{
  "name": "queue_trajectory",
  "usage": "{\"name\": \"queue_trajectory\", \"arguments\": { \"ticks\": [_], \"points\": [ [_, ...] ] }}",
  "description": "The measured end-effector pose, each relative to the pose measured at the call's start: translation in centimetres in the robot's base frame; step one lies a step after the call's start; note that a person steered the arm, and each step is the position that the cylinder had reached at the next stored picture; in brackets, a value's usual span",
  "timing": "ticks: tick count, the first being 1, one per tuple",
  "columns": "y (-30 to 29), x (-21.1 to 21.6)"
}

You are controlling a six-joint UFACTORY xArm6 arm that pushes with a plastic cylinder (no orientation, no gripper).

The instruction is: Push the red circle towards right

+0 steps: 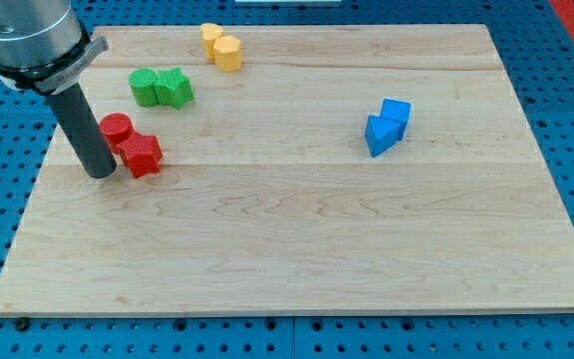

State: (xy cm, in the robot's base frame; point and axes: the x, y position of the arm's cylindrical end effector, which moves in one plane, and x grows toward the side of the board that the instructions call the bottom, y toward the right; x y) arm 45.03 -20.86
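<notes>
The red circle (117, 129) stands on the wooden board (297, 229) at the view's upper left. A second red block (142, 154), star-like in shape, touches it at its lower right. My rod comes down from the view's top left, and my tip (100, 173) rests on the board just left of and slightly below the red circle, close beside the second red block's left edge.
Two green blocks (162, 88) sit together above the red ones. Two yellow blocks (221, 46) lie near the board's top edge. Two blue blocks (388, 126) stand at the right of centre. A blue pegboard surrounds the board.
</notes>
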Motion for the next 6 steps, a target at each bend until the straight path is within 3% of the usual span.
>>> {"name": "queue_trajectory", "arguments": {
  "ticks": [2,3,4,5,6],
  "points": [
    [9.2,-2.8],
    [6.7,4.9],
    [-4.1,4.5],
    [-7.0,-2.6],
    [-1.5,-4.2]
  ]
}}
